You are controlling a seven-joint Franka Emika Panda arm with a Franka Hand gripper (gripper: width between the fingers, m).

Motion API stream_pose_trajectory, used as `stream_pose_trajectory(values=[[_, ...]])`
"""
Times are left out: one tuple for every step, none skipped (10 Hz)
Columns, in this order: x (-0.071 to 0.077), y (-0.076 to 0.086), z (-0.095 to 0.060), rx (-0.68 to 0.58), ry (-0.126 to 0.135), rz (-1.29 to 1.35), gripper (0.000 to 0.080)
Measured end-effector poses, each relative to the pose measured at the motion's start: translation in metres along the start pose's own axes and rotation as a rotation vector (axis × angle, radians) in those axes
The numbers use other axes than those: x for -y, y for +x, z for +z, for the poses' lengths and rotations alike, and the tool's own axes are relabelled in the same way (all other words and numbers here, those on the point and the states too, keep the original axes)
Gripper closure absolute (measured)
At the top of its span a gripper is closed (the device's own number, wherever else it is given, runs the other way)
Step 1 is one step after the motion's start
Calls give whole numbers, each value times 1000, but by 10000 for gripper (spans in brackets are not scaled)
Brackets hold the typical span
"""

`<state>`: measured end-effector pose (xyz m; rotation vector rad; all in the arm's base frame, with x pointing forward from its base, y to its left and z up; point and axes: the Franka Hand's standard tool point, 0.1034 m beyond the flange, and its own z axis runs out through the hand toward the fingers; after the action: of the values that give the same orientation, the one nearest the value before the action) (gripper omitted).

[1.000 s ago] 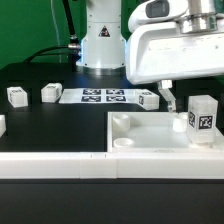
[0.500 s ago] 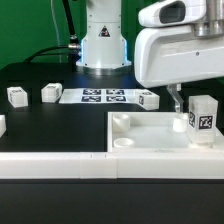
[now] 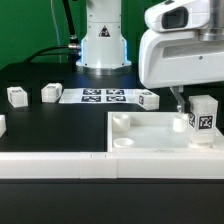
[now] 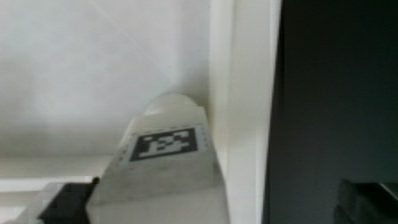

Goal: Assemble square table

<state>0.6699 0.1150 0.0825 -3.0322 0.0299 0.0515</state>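
On the exterior view I have the square slab (image 3: pixel 150 136) lying flat on the black tabletop (image 3: pixel 60 122), at the exterior view's right, just behind the long white low wall (image 3: pixel 50 160). Its raised rim and round corner sockets show plainly. One leg (image 3: pixel 203 118) stands upright at the slab's right end, its black-and-white tag facing the camera. I cannot tell whether it sits in a socket or only stands on the slab. The fingers (image 3: pixel 177 100) hang from the big white hand, just beside that leg on its left and above the slab. From here I cannot judge their spread.

Three more legs lie loose farther back: two (image 3: pixel 17 96) (image 3: pixel 50 92) at the left and one (image 3: pixel 148 98) near the middle, right beside the marker board (image 3: pixel 100 96). Every label is a blocky square pattern, with no letters or brand that I can read.

On the wrist view I look down on the slab's pale surface (image 4: pixel 89 70) and its rim (image 4: pixel 249 80), with the dark tabletop (image 4: pixel 338 100) beyond. The tagged leg (image 4: pixel 169 150) rises close against the rim. The dark fingers (image 4: pixel 68 203) sit wide apart on either side of it. One is near the leg and the other is well clear, so they are released and grip nothing.
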Motion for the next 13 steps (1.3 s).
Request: stream_pose_trajectory(values=[[0, 0, 0, 0, 0, 16, 281], [0, 0, 0, 0, 0, 15, 421], [-2, 0, 0, -1, -1, 76, 486], [-2, 0, 0, -1, -1, 146, 486], [-2, 0, 0, -1, -1, 241, 486], [-2, 0, 0, -1, -1, 260, 486], [-3, 1, 0, -5, 3, 348, 486], [-5, 2, 1, -46, 44, 532, 486], [-6, -5, 2, -69, 76, 729, 490], [-5, -13, 7, -42, 103, 877, 490], [-2, -13, 10, -17, 136, 1025, 498], [0, -10, 8, 1, 165, 1145, 503], [-1, -6, 7, 25, 206, 1284, 503]])
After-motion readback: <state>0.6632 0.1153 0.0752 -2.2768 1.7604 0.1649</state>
